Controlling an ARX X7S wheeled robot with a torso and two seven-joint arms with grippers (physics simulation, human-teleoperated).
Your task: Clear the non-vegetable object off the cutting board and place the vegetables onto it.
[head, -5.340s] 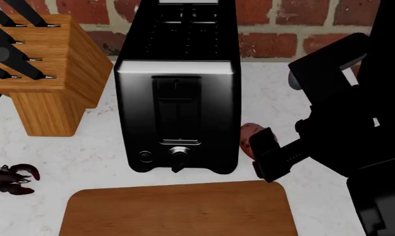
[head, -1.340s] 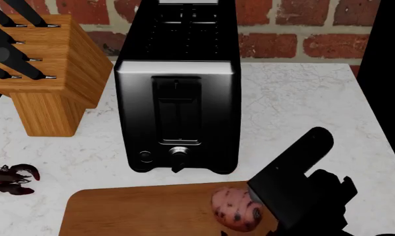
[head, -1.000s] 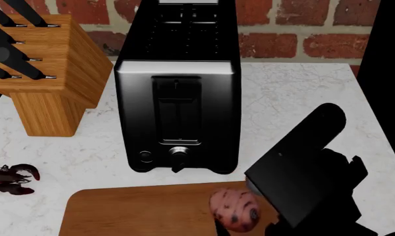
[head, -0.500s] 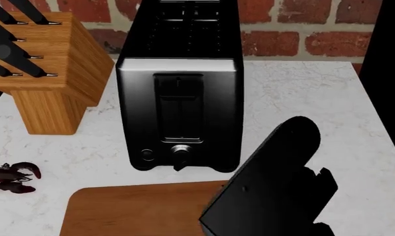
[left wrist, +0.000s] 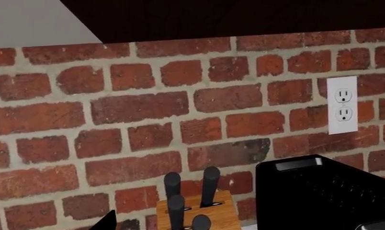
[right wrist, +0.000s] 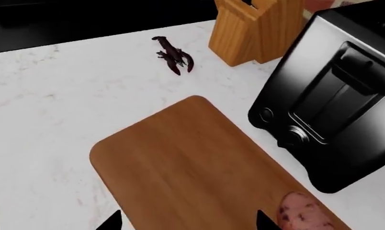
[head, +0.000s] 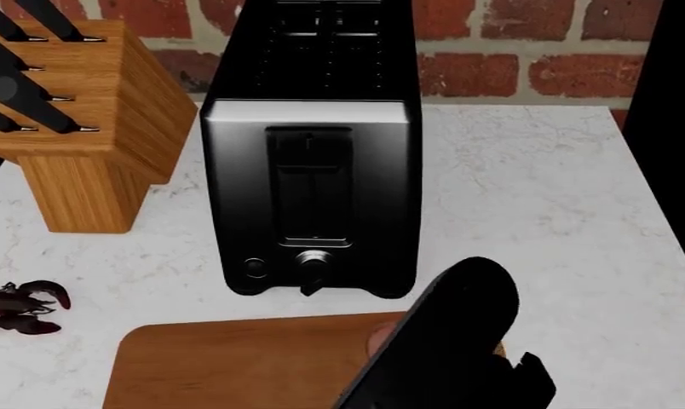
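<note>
The cutting board lies in front of the toaster, and its far edge shows in the head view. The pinkish-red spotted potato rests on the board's corner nearest the toaster; in the head view only a sliver of the potato peeks from behind my right arm. My right gripper hovers over the board, open and empty, beside the potato. The lobster lies on the counter left of the board, also caught as the lobster by the right wrist. One fingertip of my left gripper shows, set wide, raised facing the brick wall. The squash is out of view.
A black toaster stands just behind the board. A wooden knife block with black handles sits at the back left, near the lobster. White marble counter runs right of the toaster to a brick wall with an outlet.
The potato, held above the board by the right gripper a second ago, now lies on the board. The right gripper has let go, and its arm slid down-left in the head view.
</note>
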